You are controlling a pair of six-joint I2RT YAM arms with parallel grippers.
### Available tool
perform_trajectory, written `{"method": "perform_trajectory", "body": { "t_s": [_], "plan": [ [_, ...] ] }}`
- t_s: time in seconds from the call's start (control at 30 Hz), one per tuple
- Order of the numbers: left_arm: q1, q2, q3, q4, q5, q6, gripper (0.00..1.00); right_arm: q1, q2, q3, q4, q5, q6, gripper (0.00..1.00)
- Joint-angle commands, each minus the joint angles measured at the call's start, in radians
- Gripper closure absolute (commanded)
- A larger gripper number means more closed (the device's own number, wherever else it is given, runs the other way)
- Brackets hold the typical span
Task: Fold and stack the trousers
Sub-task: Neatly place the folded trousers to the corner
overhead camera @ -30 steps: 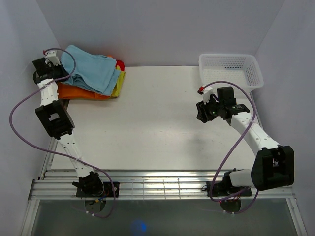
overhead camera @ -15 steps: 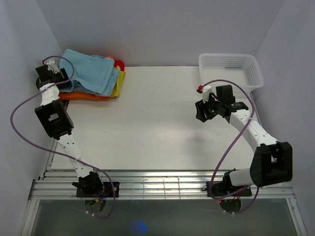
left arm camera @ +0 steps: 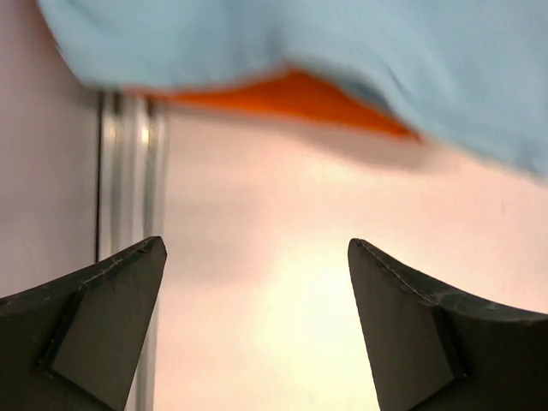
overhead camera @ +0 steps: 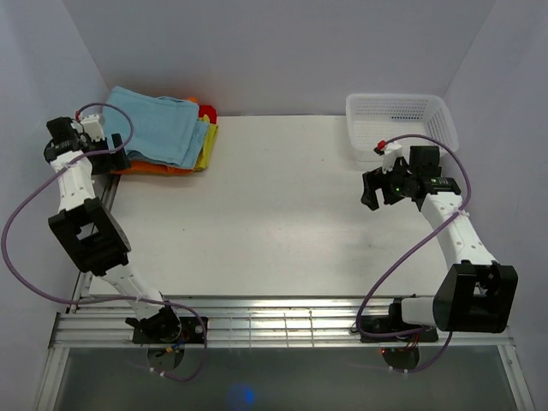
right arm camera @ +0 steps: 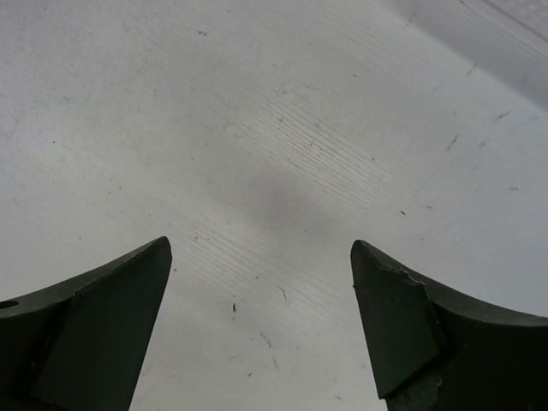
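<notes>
right gripper (right arm camera: 261, 244): yours is spread wide and gripping nothing, you only see white tabletop between the fingers. It hangs over the right side of the table, well apart from any cloth.
table (overhead camera: 257, 214): plain white top, with fine scratches and little specks in the right wrist view.
cables (overhead camera: 34, 223): a purple one loops along each arm.
left gripper (left arm camera: 257, 248): let go too, fingers wide apart with nothing in them. It's at the far left edge, just beside the near-left corner of the cloth stack and pointing at it. It doesn't look like it's touching.
trousers (overhead camera: 163, 124): light blue and folded, lying on top of the stack in the far left corner. In the left wrist view the blue edge overhangs the orange layer.
orange garment (overhead camera: 145, 169): folded right under the trousers, peeking out along the near edge.
yellow cloth (overhead camera: 205, 147): sticks out on the stack's right side, below the blue.
red cloth (overhead camera: 208, 111): just a bit shows at the stack's far right corner.
basket (overhead camera: 398, 97): white plastic mesh, far right corner.
</notes>
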Motion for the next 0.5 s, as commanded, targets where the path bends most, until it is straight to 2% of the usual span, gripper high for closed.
{"method": "perform_trajectory", "body": {
  "t_s": [0.0,0.07,0.2,0.3,0.47],
  "plan": [
    [0.002,-0.247,-0.203,-0.153,0.077,0.175,0.02,-0.073,-0.043,0.021,-0.083,-0.065,-0.006,0.1],
    [0.003,-0.375,-0.362,-0.152,0.086,0.223,0.02,-0.09,-0.063,-0.011,-0.109,-0.064,-0.005,0.1],
    [0.0,-0.543,-0.584,-0.159,0.16,0.264,0.02,-0.102,-0.118,-0.085,-0.126,-0.094,0.012,0.1],
    [-0.007,-0.632,-0.694,-0.159,0.232,0.257,0.02,-0.102,-0.163,-0.134,-0.143,-0.111,0.028,0.1],
    [-0.034,-0.691,-0.76,-0.135,0.269,0.235,0.02,-0.104,-0.25,-0.188,-0.154,-0.11,0.054,0.1]
  ]
}}
